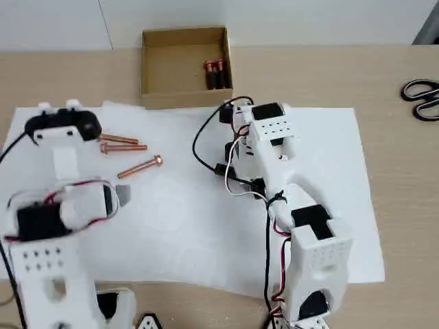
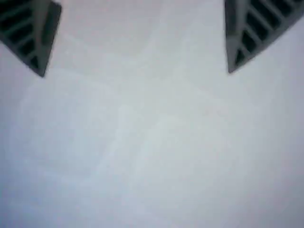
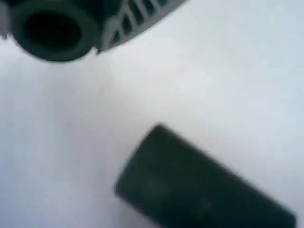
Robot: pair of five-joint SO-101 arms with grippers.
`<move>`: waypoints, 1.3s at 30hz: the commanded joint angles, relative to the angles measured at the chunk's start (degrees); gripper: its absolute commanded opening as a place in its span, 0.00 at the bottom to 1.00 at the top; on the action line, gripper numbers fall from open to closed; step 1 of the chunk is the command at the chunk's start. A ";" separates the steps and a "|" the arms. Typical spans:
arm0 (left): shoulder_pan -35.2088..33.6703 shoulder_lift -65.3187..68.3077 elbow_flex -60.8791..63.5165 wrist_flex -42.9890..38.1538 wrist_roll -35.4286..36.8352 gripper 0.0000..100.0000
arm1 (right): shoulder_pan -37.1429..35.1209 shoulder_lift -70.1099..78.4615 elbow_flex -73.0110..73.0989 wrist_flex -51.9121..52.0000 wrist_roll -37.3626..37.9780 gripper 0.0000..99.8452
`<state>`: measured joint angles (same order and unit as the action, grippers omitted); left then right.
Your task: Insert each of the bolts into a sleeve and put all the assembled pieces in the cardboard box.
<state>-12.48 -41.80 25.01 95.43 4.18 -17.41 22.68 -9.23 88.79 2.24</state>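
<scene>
On the left, the left gripper (image 2: 136, 70) hangs over the white sheet (image 1: 178, 219) with its fingers wide apart and nothing in them, likely ready to pick up a bolt. Near that arm, three bolts (image 1: 123, 147) lie bare on the sheet, waiting for sleeves. Further along, the cardboard box (image 1: 171, 68) has two finished pieces (image 1: 215, 74) inside. Close to the box, the right gripper (image 3: 64, 35) seems to squeeze a black sleeve (image 3: 51, 29), hole facing out so a bolt can slide in. A spare sleeve (image 3: 199, 185) lies on the sheet nearby. Scissors (image 1: 422, 99) rest far right
</scene>
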 commanded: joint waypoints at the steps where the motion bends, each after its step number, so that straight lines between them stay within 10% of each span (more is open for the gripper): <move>1: 0.00 10.73 -7.87 0.79 -2.64 0.23 | 0.75 -8.04 -2.64 1.19 1.93 0.01; 8: 1.58 30.68 -19.21 -2.11 -26.81 0.23 | 1.54 -12.62 -2.55 1.54 3.43 0.01; 16: 1.23 48.62 -21.67 -21.80 -28.13 0.23 | 4.97 -12.53 -2.55 1.54 3.43 0.01; 21: 2.55 54.77 -21.67 -23.82 -40.97 0.23 | 5.76 -12.53 -2.55 1.54 3.43 0.01; 39: 7.30 57.76 -21.76 -28.13 -41.41 0.23 | 5.58 -12.44 -2.55 1.45 3.16 0.01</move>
<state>-5.54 15.69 5.58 68.18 -36.88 -12.22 13.89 -9.23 90.20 5.14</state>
